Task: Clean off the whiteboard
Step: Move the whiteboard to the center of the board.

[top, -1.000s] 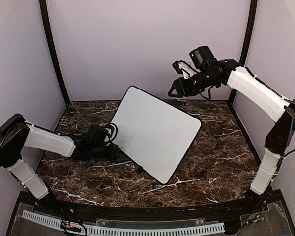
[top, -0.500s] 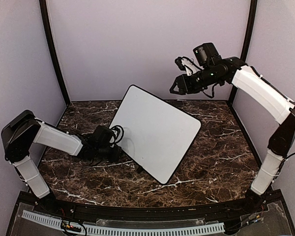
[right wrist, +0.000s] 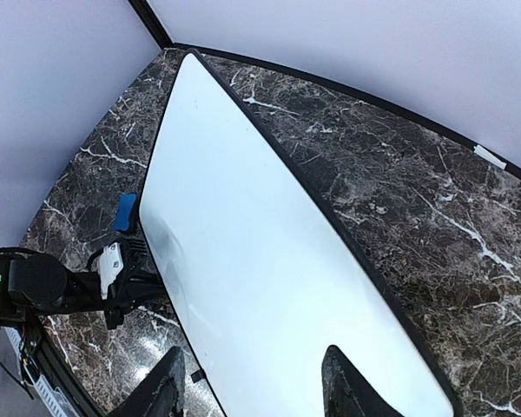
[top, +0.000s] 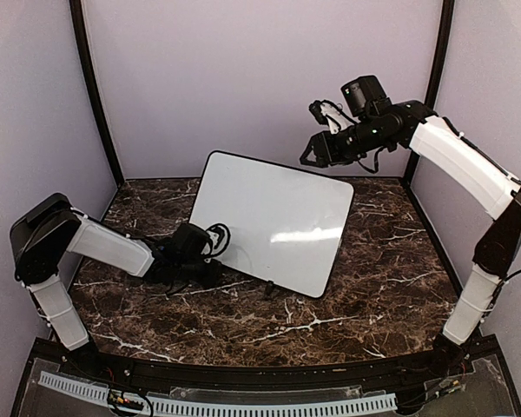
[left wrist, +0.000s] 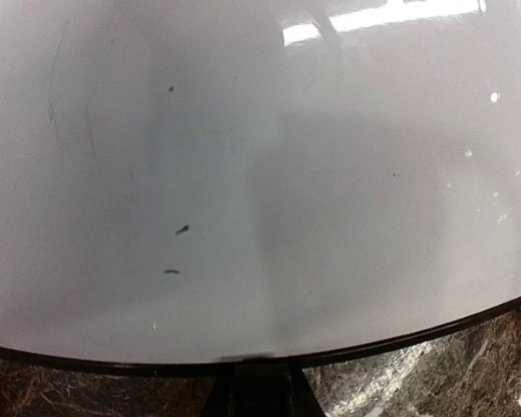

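The whiteboard (top: 273, 217) is a large white board with a thin black edge, and it stands tilted over the marble table. My left gripper (top: 215, 262) is shut on its left edge. In the left wrist view the whiteboard (left wrist: 260, 156) fills the frame with a few small dark marks (left wrist: 181, 230), and my left gripper (left wrist: 259, 369) clamps the black rim at the bottom. My right gripper (top: 311, 156) hangs high above the board's far right corner, open and holding nothing. In the right wrist view the right gripper (right wrist: 250, 360) is above the whiteboard (right wrist: 243, 234).
A blue eraser block (right wrist: 124, 211) lies on the table beside the board's left edge, close to the left arm (right wrist: 35, 282). The marble table (top: 391, 261) is bounded by purple walls at the back and sides.
The left gripper has shut on the board's edge and moved right. The board has swung from a diamond stance to a more level one. The right arm rose slightly early on, then held still.
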`<state>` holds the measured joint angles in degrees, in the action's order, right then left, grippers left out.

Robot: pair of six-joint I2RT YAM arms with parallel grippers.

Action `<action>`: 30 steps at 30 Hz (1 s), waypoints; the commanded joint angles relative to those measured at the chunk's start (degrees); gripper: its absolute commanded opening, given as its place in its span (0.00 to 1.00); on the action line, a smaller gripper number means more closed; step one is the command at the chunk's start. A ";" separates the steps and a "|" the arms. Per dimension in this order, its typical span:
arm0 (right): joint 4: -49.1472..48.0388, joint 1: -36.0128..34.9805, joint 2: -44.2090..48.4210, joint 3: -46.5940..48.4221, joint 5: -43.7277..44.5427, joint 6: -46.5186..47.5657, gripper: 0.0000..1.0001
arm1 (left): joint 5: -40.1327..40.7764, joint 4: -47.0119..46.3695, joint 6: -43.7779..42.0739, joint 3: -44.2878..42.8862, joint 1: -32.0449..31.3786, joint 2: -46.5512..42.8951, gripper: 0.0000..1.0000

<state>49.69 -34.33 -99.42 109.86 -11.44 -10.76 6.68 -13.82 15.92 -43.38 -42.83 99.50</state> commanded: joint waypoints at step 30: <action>-2.61 0.33 7.06 -4.96 9.86 -2.63 0.65 | 15.61 7.56 23.69 -35.68 -3.45 26.78 0.00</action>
<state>49.28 -34.33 -93.93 106.00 -2.72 -12.51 22.81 -8.45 33.69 -75.92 -45.52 123.90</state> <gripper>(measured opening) 0.648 0.124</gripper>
